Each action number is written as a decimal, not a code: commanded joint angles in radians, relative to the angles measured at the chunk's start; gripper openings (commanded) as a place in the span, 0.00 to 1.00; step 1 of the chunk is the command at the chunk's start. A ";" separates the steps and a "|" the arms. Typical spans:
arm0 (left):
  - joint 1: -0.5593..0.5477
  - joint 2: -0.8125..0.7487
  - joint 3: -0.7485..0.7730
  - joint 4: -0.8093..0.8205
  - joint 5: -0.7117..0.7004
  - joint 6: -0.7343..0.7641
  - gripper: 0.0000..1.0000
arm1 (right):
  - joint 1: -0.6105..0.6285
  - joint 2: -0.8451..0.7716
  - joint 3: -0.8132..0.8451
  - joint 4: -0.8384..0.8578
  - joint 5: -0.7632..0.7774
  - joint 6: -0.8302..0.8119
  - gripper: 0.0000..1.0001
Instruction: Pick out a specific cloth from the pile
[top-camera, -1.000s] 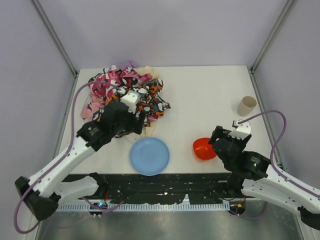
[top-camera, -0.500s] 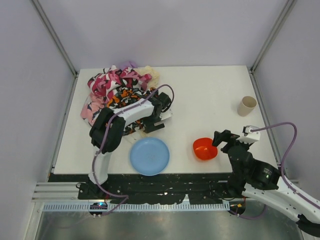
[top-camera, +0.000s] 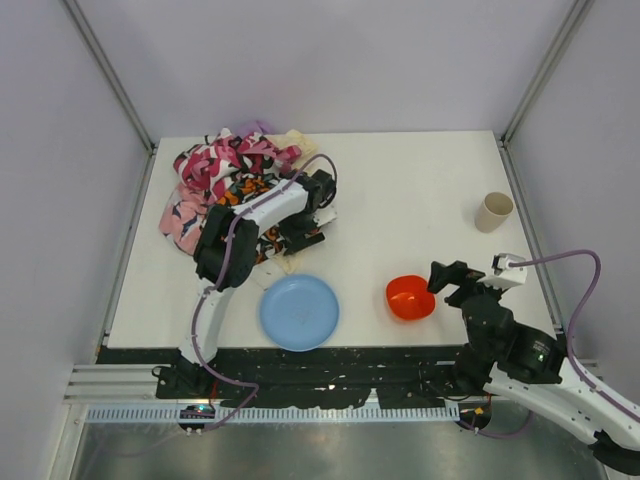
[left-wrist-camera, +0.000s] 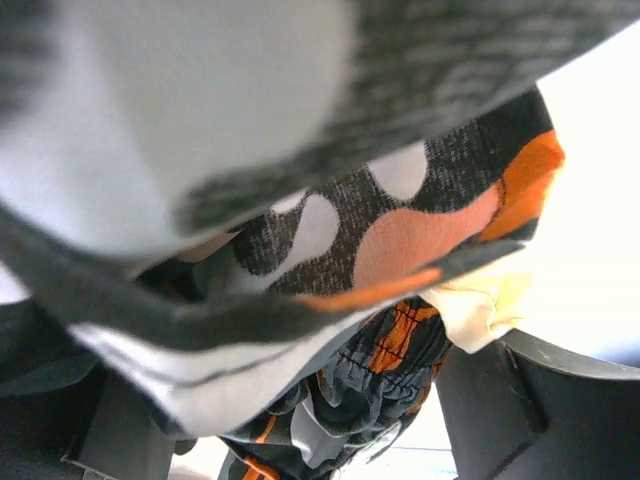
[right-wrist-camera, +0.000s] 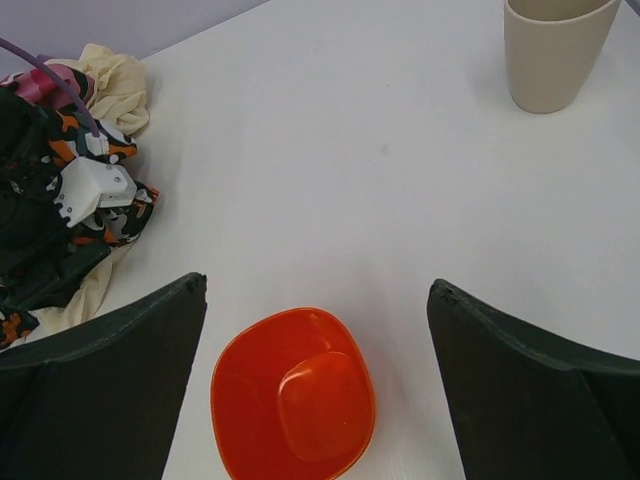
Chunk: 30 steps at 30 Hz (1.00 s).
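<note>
- Left hand (top-camera: 298, 236): jaws wide, nose-down in the pile (top-camera: 205, 175), with the orange-black-white patterned cloth (left-wrist-camera: 400, 230) bunched between its fingers (left-wrist-camera: 500, 400).
- Right hand (top-camera: 452, 276): jaws wide, above the orange bowl (right-wrist-camera: 293, 395), well apart from the pile.
- Lilac cloth (top-camera: 256, 130): only a sliver shows, at the pile's far edge on the table (top-camera: 420, 190).

Open table (top-camera: 410, 190) lies between pile (top-camera: 215, 175) and cup (top-camera: 493, 211) (orange bowl (top-camera: 411, 297) nearer).

The pile (top-camera: 215, 170): soft printed cloth; bowl (right-wrist-camera: 293, 395) glossy plastic; table (top-camera: 420, 190) matt.
</note>
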<state>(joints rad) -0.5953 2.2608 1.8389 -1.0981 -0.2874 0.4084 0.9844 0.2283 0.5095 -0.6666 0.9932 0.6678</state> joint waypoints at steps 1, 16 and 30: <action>0.009 0.022 0.036 -0.045 0.053 -0.072 0.86 | 0.000 -0.036 -0.005 0.007 0.022 0.007 0.95; 0.008 0.045 0.129 -0.067 -0.123 -0.358 0.00 | 0.000 -0.201 -0.029 0.001 0.002 0.003 0.95; 0.241 -0.343 0.329 0.030 -0.424 -0.341 0.00 | 0.000 0.298 0.030 0.248 -0.172 -0.227 0.95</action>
<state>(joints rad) -0.4652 2.0346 2.1658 -1.1595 -0.6231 0.0597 0.9844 0.4339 0.4824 -0.5442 0.8787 0.5240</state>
